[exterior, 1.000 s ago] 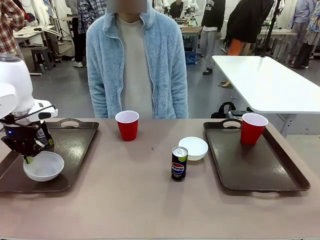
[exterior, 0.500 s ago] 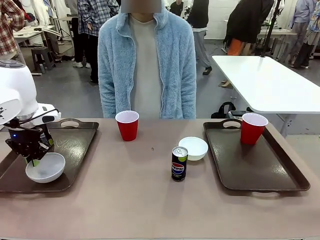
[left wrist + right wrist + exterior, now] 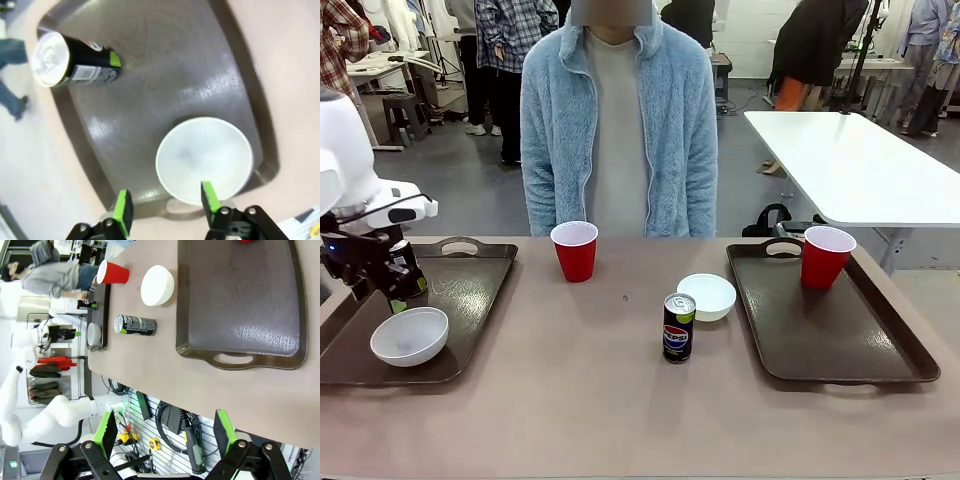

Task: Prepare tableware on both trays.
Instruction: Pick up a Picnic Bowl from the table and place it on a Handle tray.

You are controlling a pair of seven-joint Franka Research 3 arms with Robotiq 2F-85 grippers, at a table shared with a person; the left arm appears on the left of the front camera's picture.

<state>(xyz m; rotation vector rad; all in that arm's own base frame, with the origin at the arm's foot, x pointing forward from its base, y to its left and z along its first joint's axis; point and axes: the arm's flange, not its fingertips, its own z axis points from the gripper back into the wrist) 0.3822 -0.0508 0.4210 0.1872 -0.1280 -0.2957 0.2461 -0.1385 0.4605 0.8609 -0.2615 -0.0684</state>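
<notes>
Sitting beneath the left tool (image 3: pixel 164 197), the bowl (image 3: pixel 203 157) has just been released.

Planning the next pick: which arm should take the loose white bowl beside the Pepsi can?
Right. The white bowl lies beside the right tray, which the open right gripper faces. The left gripper hovers over the left tray, farther off.

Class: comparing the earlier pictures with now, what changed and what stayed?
The left gripper let go of the shallow round white bowl, opened and rose; the bowl rests on the dark brown rectangular plastic left tray. The red plastic cup mid-table, dark blue Pepsi can and second white bowl stayed put.
</notes>
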